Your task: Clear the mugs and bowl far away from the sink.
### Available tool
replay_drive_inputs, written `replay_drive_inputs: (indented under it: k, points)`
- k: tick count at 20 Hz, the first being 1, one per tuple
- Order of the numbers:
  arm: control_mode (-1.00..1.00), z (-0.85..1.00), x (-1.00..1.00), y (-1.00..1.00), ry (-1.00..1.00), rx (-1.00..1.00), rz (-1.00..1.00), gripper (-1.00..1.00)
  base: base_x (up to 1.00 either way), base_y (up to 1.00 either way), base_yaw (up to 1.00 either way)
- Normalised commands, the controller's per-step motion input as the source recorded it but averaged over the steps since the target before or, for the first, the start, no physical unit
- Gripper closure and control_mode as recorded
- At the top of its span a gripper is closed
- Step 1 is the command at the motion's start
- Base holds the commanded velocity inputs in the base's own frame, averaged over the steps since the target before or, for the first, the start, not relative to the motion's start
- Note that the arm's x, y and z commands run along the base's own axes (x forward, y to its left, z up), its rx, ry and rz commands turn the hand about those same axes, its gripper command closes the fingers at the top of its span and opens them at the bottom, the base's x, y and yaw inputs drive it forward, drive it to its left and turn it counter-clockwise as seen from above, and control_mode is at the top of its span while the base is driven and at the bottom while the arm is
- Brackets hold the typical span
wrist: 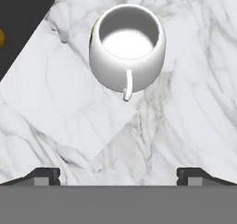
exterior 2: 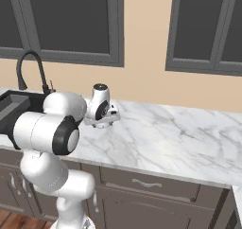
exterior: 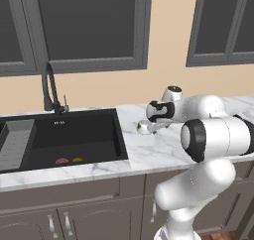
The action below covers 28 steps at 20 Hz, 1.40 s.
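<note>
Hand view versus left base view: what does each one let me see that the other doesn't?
The hand view looks straight down into the white mug: its empty inside and thin handle, with the open claw short of it. The left base view adds the black sink with its tall tap, a grey rack, two small coloured things on the basin floor, and the cabinets below. Both share the mug on the marble counter beside the sink.

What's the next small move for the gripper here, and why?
Probably ease the gripper forward and down to straddle the mug. In the hand view the fingertips stand wide apart with only marble counter between them, and the mug sits upright ahead of them, untouched, its handle facing the hand. It stands close to the sink, so it still needs clearing.
</note>
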Motion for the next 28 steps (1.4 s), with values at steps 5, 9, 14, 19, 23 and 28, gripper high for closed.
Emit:
replay_drive_inputs:
  k: [5, 9, 14, 19, 23, 28]
  points:
    - [-1.00, -0.27, 0.27, 0.12, 0.00, 0.00, -0.01, -1.00, 0.00, 0.00, 0.00]
    - [-1.00, -0.20, 0.14, 0.08, 0.00, 0.00, 0.00, -1.00, 0.00, 0.00, 0.00]
    - [-1.00, -0.18, 0.27, 0.01, 0.00, 0.00, 0.00, -1.00, 0.00, 0.00, 0.00]
    - [-1.00, -0.09, 0.31, 0.06, 0.00, 0.00, 0.00, -1.00, 0.00, 0.00, 0.00]
    - [-1.00, -0.11, 0.30, 0.11, 0.00, 0.00, 0.00, -1.00, 0.00, 0.00, 0.00]
    - [-1.00, -0.09, 0.18, 0.07, 0.00, 0.00, 0.00, -1.00, 0.00, 0.00, 0.00]
